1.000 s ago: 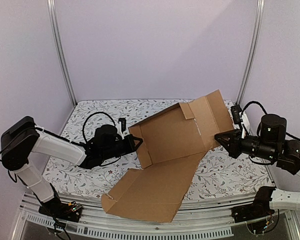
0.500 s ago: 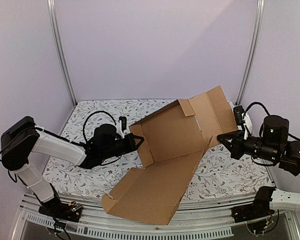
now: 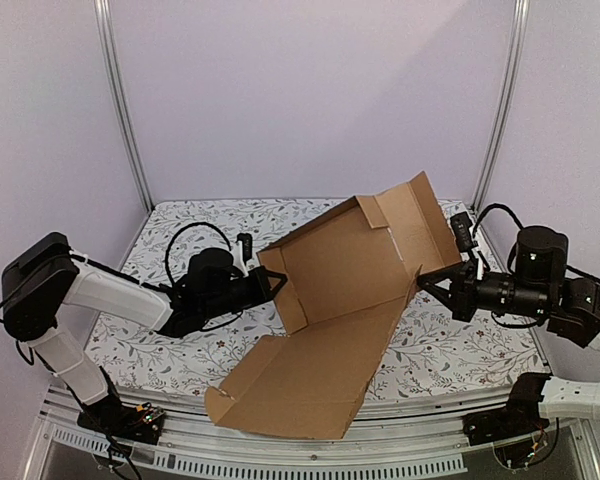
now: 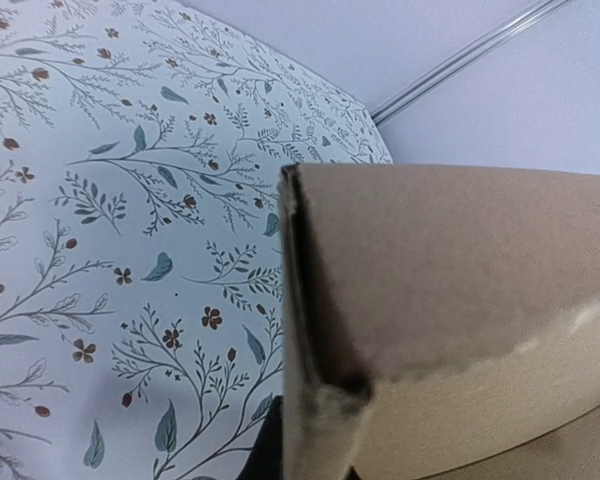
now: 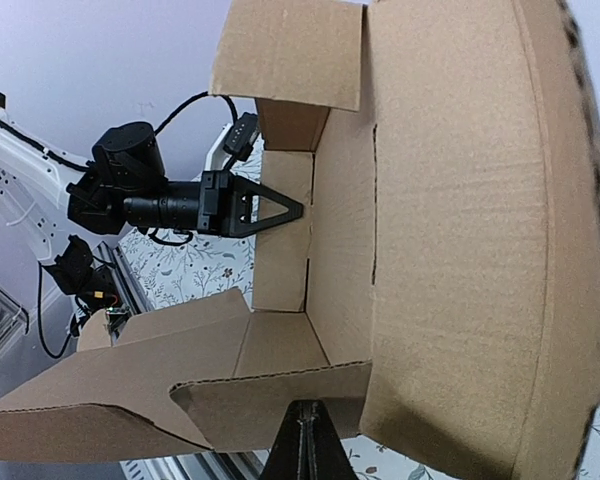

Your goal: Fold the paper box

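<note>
Left fingers (image 5: 285, 208) pinch the paper box (image 5: 440, 250) wall, clearest from right wrist.

A plain brown paper box (image 3: 335, 275) sits on a white tabletop (image 3: 160, 345) strewn with grey-green leafy sprigs and small rust-red flowers, against pale lilac walls (image 3: 310, 100), with white-and-black arms (image 3: 110, 290) whose left end effector (image 3: 278, 284) and right end effector (image 3: 426, 280) are black

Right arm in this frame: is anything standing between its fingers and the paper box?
Nothing visible does. The right gripper, its fingers shut, sits right against the right edge of the paper box. The left gripper is at the opposite wall, on the far side of the box, not in between.
</note>
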Controlling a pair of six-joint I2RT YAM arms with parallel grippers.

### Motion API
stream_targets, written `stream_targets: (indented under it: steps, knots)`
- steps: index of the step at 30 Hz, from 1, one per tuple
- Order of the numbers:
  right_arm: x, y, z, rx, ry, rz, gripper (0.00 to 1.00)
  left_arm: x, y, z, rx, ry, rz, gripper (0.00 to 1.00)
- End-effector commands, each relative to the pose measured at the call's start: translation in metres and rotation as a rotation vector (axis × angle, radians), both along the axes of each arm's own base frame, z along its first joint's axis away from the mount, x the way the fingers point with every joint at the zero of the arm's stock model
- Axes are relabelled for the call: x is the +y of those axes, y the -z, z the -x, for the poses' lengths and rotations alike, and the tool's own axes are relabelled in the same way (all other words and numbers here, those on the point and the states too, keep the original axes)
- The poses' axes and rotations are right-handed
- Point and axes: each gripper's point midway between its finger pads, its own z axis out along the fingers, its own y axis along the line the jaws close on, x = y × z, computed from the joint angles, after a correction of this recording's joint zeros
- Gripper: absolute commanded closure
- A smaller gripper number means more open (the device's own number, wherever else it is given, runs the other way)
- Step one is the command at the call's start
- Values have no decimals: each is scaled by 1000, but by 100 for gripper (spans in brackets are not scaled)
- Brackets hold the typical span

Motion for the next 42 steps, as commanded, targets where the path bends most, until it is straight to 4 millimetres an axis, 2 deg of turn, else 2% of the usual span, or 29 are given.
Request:
stream_targets:
  steps: [1, 6, 13, 17, 24, 28, 33, 37, 42]
  knots:
    - [11, 1, 2, 23, -36, -44, 100, -7, -15, -3, -29, 12, 21, 100]
    - [12, 1, -9, 32, 18, -52, 100, -10, -21, 1, -60, 13, 1, 100]
    - [31, 20, -14, 81, -2, -26, 100, -14, -33, 5, -97, 30, -11, 100]
    - [34, 44, -14, 121, -4, 44, 100, -11, -40, 6, -115, 29, -8, 100]
    - [21, 85, -6, 176, 8, 201, 100, -7, -50, 5, -131, 36, 27, 100]
    - [14, 96, -3, 184, 15, 253, 100, -8, -54, 5, -132, 53, 45, 100]
    - [8, 85, -5, 158, 33, 257, 100, -5, -54, 3, -147, 43, 15, 100]
    - [5, 54, -4, 107, 38, 211, 100, 3, -46, 0, -166, 12, -59, 100]
    - [-3, 18, 2, 55, 35, 155, 93, 16, -37, -5, -190, -38, -152, 100]
